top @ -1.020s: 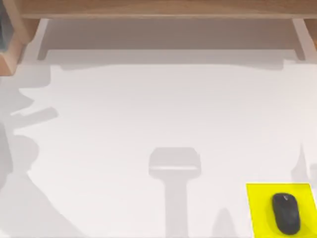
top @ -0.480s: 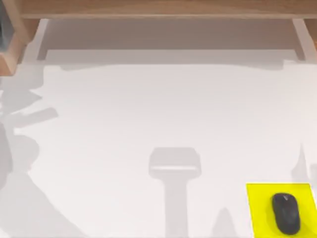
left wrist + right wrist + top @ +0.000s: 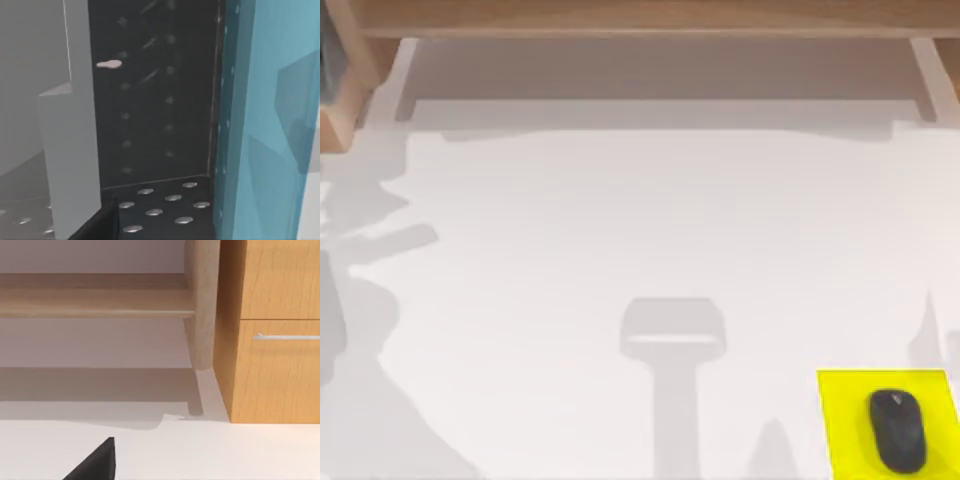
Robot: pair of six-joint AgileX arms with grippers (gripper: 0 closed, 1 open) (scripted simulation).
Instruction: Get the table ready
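The white desk [image 3: 650, 250] spans the top view; a mouse [image 3: 897, 430] sits on a yellow mat [image 3: 845, 420] at its near right corner. I judge an early step, with the left arm probing a dark studded box [image 3: 160, 125]. Neither claw's state can be told. Shadows at the left have shifted slightly.

A: What lies at the lower right of the top view?
B: A yellow mat [image 3: 840, 420], square, with a black mouse [image 3: 897, 431] resting on it, toward its right half.
A: And along the upper edge?
B: A wooden shelf [image 3: 640, 20] runs across. In the right wrist view a wooden drawer cabinet [image 3: 275, 365] stands beside a flat wooden side board.
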